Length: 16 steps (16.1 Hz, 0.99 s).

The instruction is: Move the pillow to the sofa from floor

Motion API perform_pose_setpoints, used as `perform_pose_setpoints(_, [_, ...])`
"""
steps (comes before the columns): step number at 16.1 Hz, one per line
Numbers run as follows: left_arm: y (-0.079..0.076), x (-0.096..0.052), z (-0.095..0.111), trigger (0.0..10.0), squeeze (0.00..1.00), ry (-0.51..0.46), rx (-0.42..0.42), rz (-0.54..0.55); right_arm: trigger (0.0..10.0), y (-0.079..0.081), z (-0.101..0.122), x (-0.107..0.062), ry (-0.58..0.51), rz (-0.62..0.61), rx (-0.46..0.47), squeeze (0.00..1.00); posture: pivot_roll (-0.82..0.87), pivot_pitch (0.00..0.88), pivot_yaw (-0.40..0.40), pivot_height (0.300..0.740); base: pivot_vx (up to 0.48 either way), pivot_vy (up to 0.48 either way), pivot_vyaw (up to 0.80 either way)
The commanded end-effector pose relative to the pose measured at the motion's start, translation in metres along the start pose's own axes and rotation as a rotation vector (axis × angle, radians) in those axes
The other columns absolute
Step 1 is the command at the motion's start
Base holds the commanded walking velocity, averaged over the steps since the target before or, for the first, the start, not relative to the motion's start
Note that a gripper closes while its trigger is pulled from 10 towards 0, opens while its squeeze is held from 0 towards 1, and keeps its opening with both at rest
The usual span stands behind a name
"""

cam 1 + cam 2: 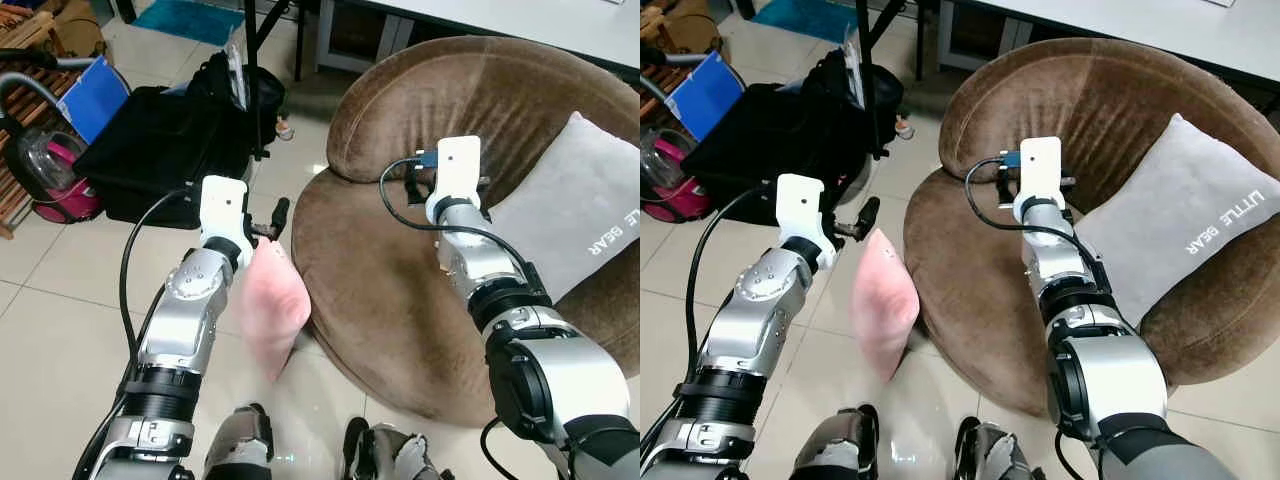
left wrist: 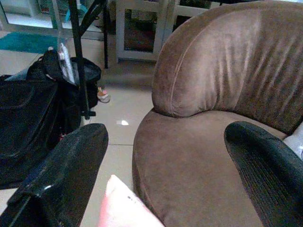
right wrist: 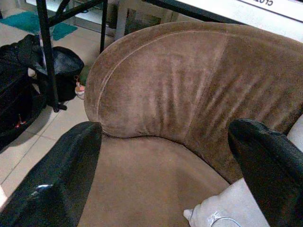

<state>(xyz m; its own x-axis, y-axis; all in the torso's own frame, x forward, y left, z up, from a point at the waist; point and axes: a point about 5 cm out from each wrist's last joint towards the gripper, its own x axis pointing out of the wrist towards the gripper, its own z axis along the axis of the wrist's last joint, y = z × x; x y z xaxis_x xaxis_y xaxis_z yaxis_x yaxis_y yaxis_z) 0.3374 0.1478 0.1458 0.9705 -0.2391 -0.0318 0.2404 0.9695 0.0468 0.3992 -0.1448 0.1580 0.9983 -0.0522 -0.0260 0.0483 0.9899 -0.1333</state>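
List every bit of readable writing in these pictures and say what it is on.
"LITTLE BEAR": white letters along the edge of the grey cushion on the brown sofa.
Dark print on the white surface behind the sofa: cut off, too blurred to read.
Nothing else carries writing that I can make out.

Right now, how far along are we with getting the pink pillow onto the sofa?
Done: nothing yet; the pink pillow is still on the floor, below the open left gripper beside the sofa's front edge. In hand: picking it up. Left: set it on the brown seat and let go. The right gripper hangs open over the seat, near the grey pillow.
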Motion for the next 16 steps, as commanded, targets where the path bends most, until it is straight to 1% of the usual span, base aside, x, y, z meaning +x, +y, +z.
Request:
perform_pose_setpoints(1, [-0.002, 0.002, -0.001, 10.0, 0.0, 0.006, 0.018, -0.004, 10.0, -0.002, -0.01, -0.002, 0.043, -0.005, 0.009, 1.0, 0.25, 0.141, -0.089, 0.74, 0.0, 0.0, 0.0])
perform_pose_setpoints(2, [-0.004, 0.003, 0.001, 10.0, 0.0, -0.005, 0.032, -0.014, 10.0, -0.001, -0.008, -0.002, 0.035, -0.001, 0.008, 1.0, 0.25, 0.144, -0.087, 0.74, 0.0, 0.0, 0.0])
perform_pose_setpoints(3, [-0.006, 0.002, 0.0, 10.0, 0.0, -0.005, 0.039, -0.023, 10.0, -0.003, -0.011, -0.003, 0.039, -0.006, 0.006, 1.0, 0.24, 0.15, -0.085, 0.74, 0.0, 0.0, 0.0])
perform_pose_setpoints(5, [-0.011, 0.003, -0.002, 10.0, 0.0, 0.002, 0.029, -0.041, 10.0, -0.004, -0.017, -0.005, 0.049, -0.007, 0.001, 1.0, 0.23, 0.15, -0.089, 0.74, 0.0, 0.0, 0.0])
perform_pose_setpoints(7, [-0.011, 0.004, -0.004, 10.0, 0.0, 0.007, 0.023, -0.038, 10.0, -0.004, -0.017, -0.005, 0.051, -0.008, 0.007, 1.0, 0.22, 0.149, -0.088, 0.74, 0.0, 0.0, 0.0])
perform_pose_setpoints(8, [-0.013, 0.004, -0.004, 10.0, 0.0, 0.007, 0.018, -0.042, 10.0, -0.005, -0.018, -0.005, 0.079, -0.011, -0.03, 0.89, 0.22, 0.15, -0.085, 0.74, 0.0, 0.0, 0.0])
perform_pose_setpoints(9, [-0.013, 0.005, -0.004, 10.0, 0.0, 0.011, 0.009, -0.044, 10.0, -0.005, -0.017, -0.004, 0.076, -0.012, -0.019, 0.0, 0.22, 0.152, -0.086, 0.74, 0.0, 0.0, 0.0])
perform_pose_setpoints(10, [-0.013, 0.005, -0.003, 10.0, 0.0, 0.008, -0.004, -0.048, 10.0, -0.004, -0.016, -0.004, 0.074, -0.009, -0.016, 0.0, 0.22, 0.153, -0.086, 0.74, 0.0, 0.0, 0.0])
perform_pose_setpoints(12, [-0.013, 0.005, -0.003, 10.0, 0.0, 0.005, 0.002, -0.041, 10.0, 0.0, -0.018, -0.005, 0.079, 0.009, -0.012, 0.0, 0.22, 0.157, -0.084, 0.74, 0.0, 0.0, 0.0])
perform_pose_setpoints(13, [-0.013, 0.005, -0.002, 10.0, 0.0, 0.003, 0.008, -0.042, 10.0, 0.002, -0.018, -0.005, 0.081, 0.015, -0.011, 0.0, 0.22, 0.157, -0.085, 0.74, -0.446, 0.0, 0.0])
perform_pose_setpoints(15, [-0.014, 0.005, -0.002, 10.0, 0.0, 0.003, 0.003, -0.046, 10.0, 0.004, -0.018, -0.005, 0.084, 0.027, -0.013, 0.0, 0.22, 0.161, -0.085, 0.74, -0.392, -0.277, 0.0])
perform_pose_setpoints(16, [-0.014, 0.005, -0.001, 10.0, 0.0, -0.004, -0.022, -0.05, 10.0, 0.004, -0.019, -0.006, 0.085, 0.024, -0.015, 0.0, 0.22, 0.163, -0.086, 0.74, -0.244, -0.412, 0.0])
